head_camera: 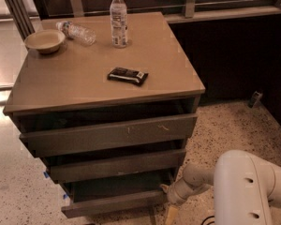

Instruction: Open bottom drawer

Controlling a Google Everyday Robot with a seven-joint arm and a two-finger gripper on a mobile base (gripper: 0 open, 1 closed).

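Note:
The cabinet [107,86] has three flat dark drawers. The bottom drawer [112,204] is the lowest and slimmest; it is pulled out toward me, with a dark gap of its inside showing behind the front panel. The middle drawer [117,165] and the top drawer [107,135] with pale scratch marks sit above it, each out a little. My gripper [169,205] is at the right end of the bottom drawer's front, low near the floor, on the end of my white arm [243,186].
On the cabinet top lie a dark snack bar [127,75], an upright water bottle [118,20], a bottle on its side [77,32] and a bowl [44,40]. A dark wall panel [234,55] stands to the right. Speckled floor [225,130] lies around.

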